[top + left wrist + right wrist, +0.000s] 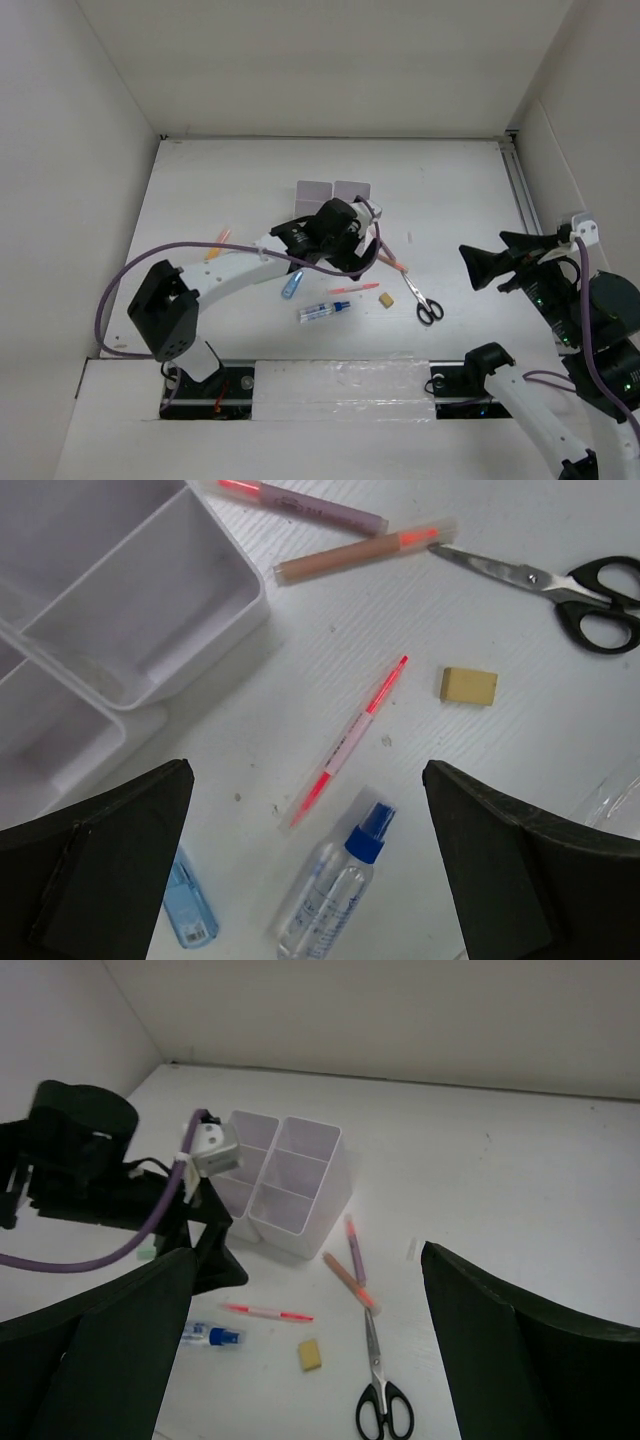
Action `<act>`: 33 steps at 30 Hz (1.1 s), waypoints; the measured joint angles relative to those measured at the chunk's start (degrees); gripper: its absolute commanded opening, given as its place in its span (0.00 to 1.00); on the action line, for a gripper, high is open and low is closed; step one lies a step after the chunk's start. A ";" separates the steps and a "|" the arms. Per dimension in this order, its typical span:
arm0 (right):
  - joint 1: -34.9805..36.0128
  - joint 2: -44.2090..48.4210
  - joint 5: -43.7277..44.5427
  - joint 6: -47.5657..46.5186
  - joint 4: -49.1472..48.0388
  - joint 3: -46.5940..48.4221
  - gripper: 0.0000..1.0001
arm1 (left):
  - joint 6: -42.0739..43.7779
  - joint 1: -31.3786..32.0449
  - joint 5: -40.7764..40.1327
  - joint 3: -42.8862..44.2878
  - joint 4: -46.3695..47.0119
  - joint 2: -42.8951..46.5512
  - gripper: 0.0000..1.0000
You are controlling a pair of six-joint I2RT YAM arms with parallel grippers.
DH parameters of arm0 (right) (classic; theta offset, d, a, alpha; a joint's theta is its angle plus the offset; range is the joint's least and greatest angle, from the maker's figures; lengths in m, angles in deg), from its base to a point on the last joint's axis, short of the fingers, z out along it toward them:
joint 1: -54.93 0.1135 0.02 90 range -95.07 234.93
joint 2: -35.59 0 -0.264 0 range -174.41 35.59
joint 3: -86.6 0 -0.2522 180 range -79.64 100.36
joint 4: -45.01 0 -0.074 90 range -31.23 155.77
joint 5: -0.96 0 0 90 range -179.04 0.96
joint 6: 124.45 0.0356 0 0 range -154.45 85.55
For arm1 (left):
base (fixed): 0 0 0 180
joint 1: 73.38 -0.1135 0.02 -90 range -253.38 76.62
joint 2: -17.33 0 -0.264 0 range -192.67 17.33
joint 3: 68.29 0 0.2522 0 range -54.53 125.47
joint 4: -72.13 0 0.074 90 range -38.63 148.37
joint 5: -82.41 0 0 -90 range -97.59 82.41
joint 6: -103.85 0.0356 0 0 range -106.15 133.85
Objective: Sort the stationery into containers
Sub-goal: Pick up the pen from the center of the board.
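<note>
The white organizer stands at the table's middle, partly behind my left arm; it also shows in the left wrist view and the right wrist view. My left gripper is open and empty, hovering over a thin pink pen, a clear blue-capped bottle and a small blue tube. The tan eraser, the black-handled scissors and two markers lie to its right. My right gripper is open and empty, held high at the right. The light green marker does not clearly show.
An orange pen lies behind the left arm. White walls close the table on three sides. The left arm's purple cable loops over the table's left part. A small white scrap lies right of the markers.
</note>
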 measured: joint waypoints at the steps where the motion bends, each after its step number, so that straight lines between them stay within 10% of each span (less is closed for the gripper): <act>1: 0.00 0.31 -0.35 -0.02 0.00 0.04 1.00 | 0.22 0.24 0.35 0.17 0.31 -1.53 1.00; 33: 0.00 4.39 -2.23 0.00 0.13 0.13 1.00 | 0.74 5.05 -0.70 0.35 3.30 -15.45 0.93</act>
